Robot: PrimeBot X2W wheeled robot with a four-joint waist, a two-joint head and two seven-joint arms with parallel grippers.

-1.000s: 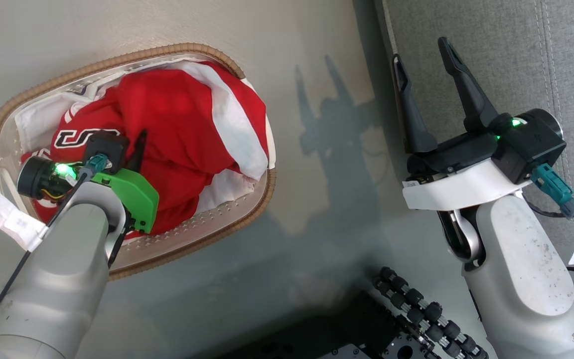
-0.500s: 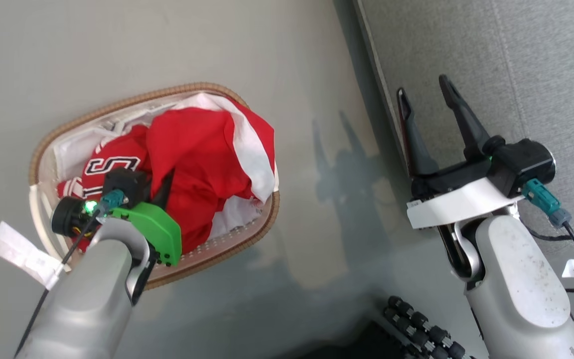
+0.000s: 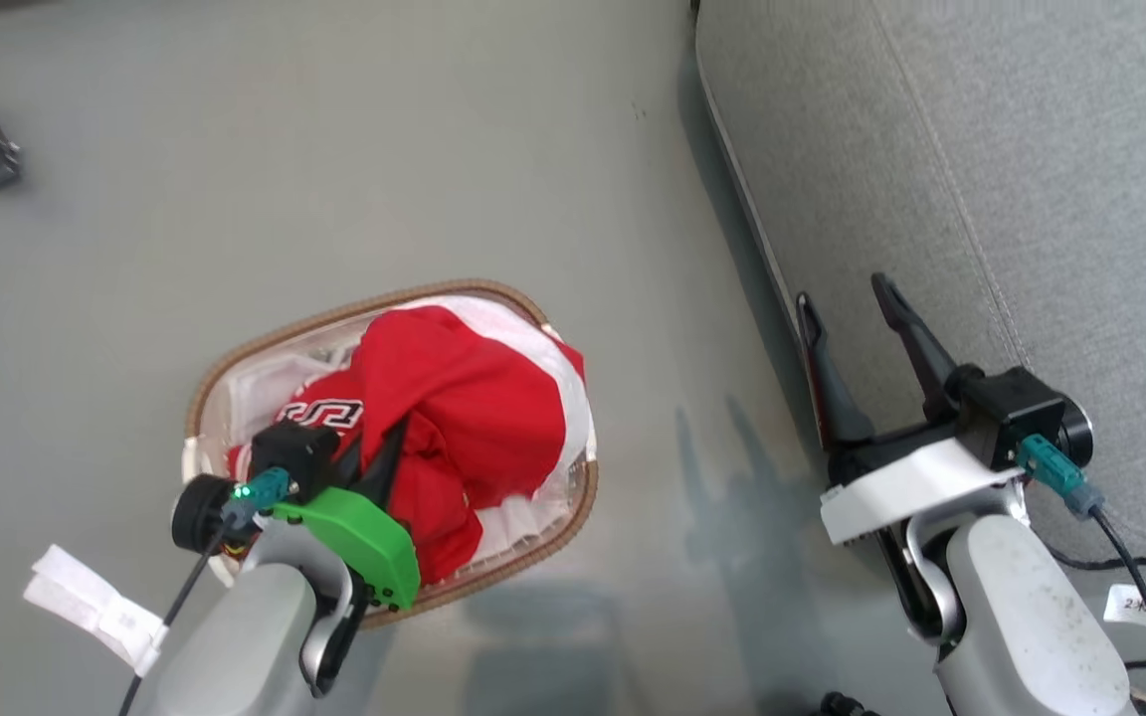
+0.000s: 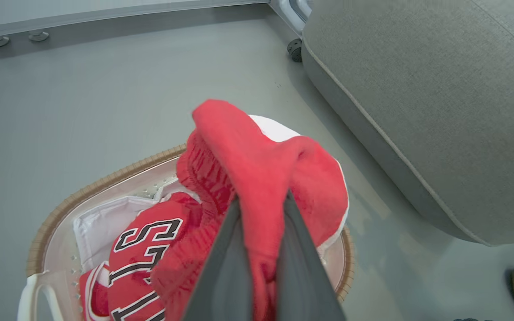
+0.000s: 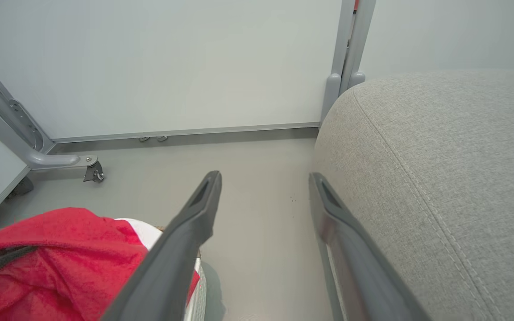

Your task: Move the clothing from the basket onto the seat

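I see L tool (image 4: 262,199) clenched on red clothing (image 3: 464,398), fold bunched above basket (image 3: 235,350) on floor (image 3: 334,149); jersey (image 4: 141,249) inside. R tool (image 3: 840,289) released, fingers spread, beside seat (image 3: 1031,149) edge.

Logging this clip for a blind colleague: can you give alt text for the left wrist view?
The left claw is shut on a raised fold of the red clothing over the basket. A jersey with black lettering lies inside it, and the grey seat stands at upper right.
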